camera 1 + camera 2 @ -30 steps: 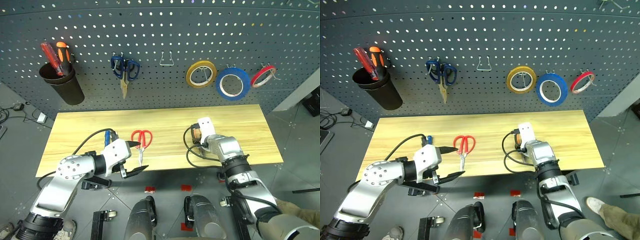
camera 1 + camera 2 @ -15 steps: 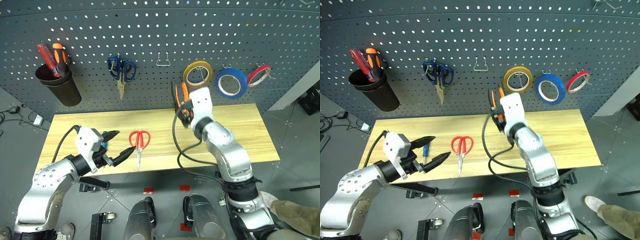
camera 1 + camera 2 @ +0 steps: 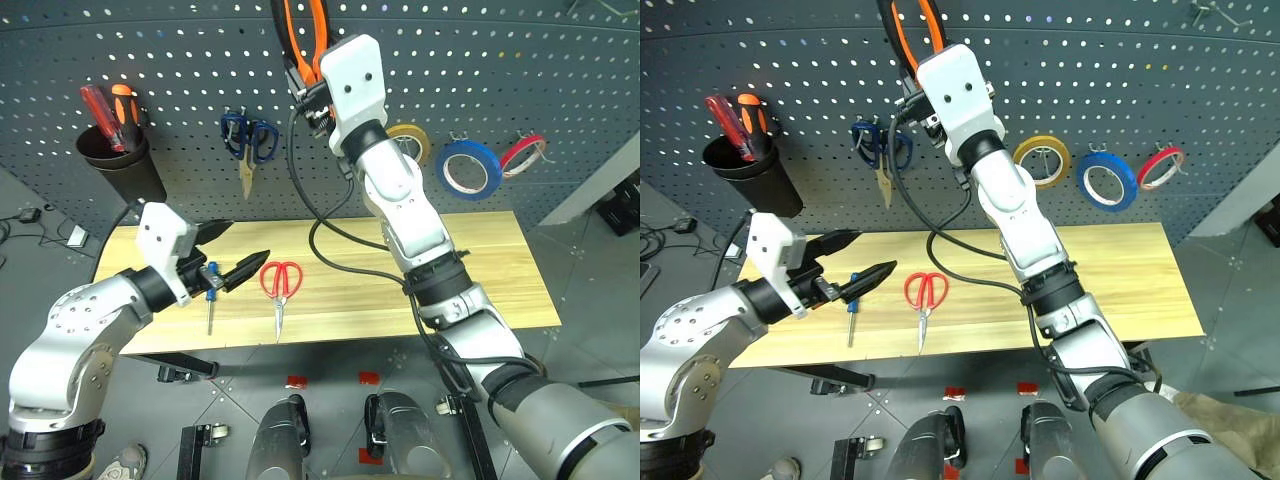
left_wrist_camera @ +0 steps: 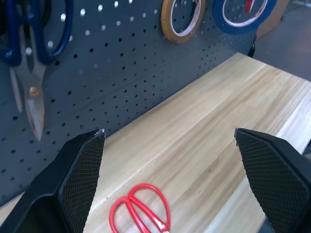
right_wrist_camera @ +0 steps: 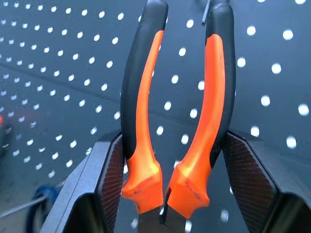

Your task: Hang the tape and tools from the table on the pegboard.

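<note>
Dark grey pegboard (image 3: 520, 60) above a light wood table (image 3: 480, 270), pliers (image 5: 180, 121) raised against the board.

Right gripper (image 5: 170, 194) clamped on the pliers' handles, high by the panel. Left gripper (image 3: 228, 252) spread wide and empty, above the blue-handled screwdriver (image 3: 211, 300); red-handled scissors (image 3: 280, 285) lying just beside. Blue tape (image 3: 467, 167) hanging on a hook.

No text, label, brand or number can be read anywhere.
</note>
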Robot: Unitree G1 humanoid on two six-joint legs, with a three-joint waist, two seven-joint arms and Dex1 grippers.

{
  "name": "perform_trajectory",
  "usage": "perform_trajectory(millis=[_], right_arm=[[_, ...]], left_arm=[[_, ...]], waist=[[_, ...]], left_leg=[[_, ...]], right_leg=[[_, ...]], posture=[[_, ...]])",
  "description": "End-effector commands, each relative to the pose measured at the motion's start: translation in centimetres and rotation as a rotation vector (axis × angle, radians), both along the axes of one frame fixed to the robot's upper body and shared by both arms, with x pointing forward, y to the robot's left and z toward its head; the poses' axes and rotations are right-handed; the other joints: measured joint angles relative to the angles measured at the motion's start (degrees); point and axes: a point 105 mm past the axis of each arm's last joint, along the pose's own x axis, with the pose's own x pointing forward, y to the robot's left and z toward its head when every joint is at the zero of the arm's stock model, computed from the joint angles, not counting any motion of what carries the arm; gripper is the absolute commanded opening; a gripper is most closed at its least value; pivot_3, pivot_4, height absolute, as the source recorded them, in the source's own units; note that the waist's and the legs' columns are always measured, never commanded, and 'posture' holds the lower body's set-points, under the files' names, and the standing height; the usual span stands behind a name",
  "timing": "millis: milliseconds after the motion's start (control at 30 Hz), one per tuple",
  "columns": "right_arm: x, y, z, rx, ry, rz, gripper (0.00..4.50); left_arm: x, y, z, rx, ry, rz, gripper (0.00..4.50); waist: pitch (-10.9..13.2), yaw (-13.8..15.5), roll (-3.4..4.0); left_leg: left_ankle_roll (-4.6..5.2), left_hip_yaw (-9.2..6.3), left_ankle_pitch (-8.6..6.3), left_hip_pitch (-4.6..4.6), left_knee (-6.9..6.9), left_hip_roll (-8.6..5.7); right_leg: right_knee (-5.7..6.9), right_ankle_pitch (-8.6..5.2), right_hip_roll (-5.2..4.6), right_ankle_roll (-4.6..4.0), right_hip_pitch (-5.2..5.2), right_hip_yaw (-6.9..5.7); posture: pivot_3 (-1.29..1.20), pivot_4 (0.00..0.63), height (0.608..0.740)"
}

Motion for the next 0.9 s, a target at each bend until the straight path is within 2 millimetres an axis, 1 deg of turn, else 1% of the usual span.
perform_trajectory(millis=[33,100,133,233,300,500,733,800,900], right_arm=[[-0.6,-0.2,2.6,0.051,-0.111,0.002,2.76],[0.2,-0.3,2.5,0.047,-0.111,-0.019,2.76],[0.7,-0.5,2.3,0.042,-0.105,-0.034,2.76],[1.2,-0.7,2.3,0.044,-0.109,-0.049,2.76],[1.6,-0.9,2.0,0.041,-0.111,-0.063,2.76],[2.4,-1.7,1.1,0.028,-0.11,-0.116,2.76],[3.1,-2.1,-0.4,0.039,-0.073,-0.157,2.76],[3.2,-2.0,-1.3,0.034,-0.052,-0.164,2.76],[4.0,-2.4,-3.2,0.03,0.021,-0.194,2.76]], left_arm=[[0.2,-0.3,0.7,0.033,-0.038,-0.006,4.5],[0.7,-0.5,0.8,0.033,-0.043,-0.009,4.5],[1.1,-0.6,0.8,0.035,-0.046,-0.009,4.5],[1.3,-0.6,1.0,0.041,-0.054,-0.014,4.5],[1.4,-0.7,1.2,0.044,-0.062,-0.018,4.5],[2.0,-0.5,1.8,0.051,-0.083,-0.013,4.5],[2.1,-0.5,1.7,0.057,-0.083,-0.025,4.5],[2.2,-0.5,1.5,0.058,-0.079,-0.023,4.5],[2.3,-0.7,1.1,0.055,-0.073,-0.025,4.5]], waist=[[0.0,-0.02,0.0],[0.12,0.06,0.01],[0.19,0.07,0.02],[0.37,0.19,0.01],[0.94,0.27,0.0],[1.56,0.78,0.03],[2.42,1.82,0.03],[2.49,1.95,0.04],[2.51,2.05,0.04]], left_leg=[[0.0,0.02,0.0,0.0,0.0,0.0],[0.0,0.08,0.0,0.01,0.0,0.0],[0.0,0.07,0.0,0.02,0.01,0.01],[0.01,0.1,0.0,0.02,0.01,0.01],[0.01,0.14,0.0,0.05,-0.01,0.01],[0.01,0.23,0.0,0.04,-0.05,0.03],[0.01,0.3,0.0,0.05,-0.04,0.04],[0.01,0.33,0.0,0.05,-0.04,0.04],[0.01,0.33,0.0,0.05,-0.04,0.04]], right_leg=[[-0.01,0.0,0.0,0.0,0.0,0.02],[0.0,0.0,0.0,0.0,-0.01,0.09],[0.01,0.0,0.0,0.0,-0.01,0.08],[0.01,0.0,0.0,-0.01,-0.03,0.11],[0.0,-0.01,0.0,0.0,-0.03,0.17],[-0.01,-0.04,0.0,-0.05,-0.1,0.23],[0.01,-0.04,0.0,-0.05,-0.14,0.28],[0.01,-0.04,-0.01,-0.05,-0.14,0.3],[0.01,-0.04,-0.02,-0.05,-0.14,0.3]], posture=[[-0.1,0.217,0.74],[-0.09,0.25,0.74],[-0.09,0.25,0.74],[-0.07,0.284,0.74],[-0.06,0.293,0.74],[-0.03,0.316,0.74],[-0.03,0.326,0.74],[-0.03,0.328,0.74],[-0.04,0.327,0.74]])
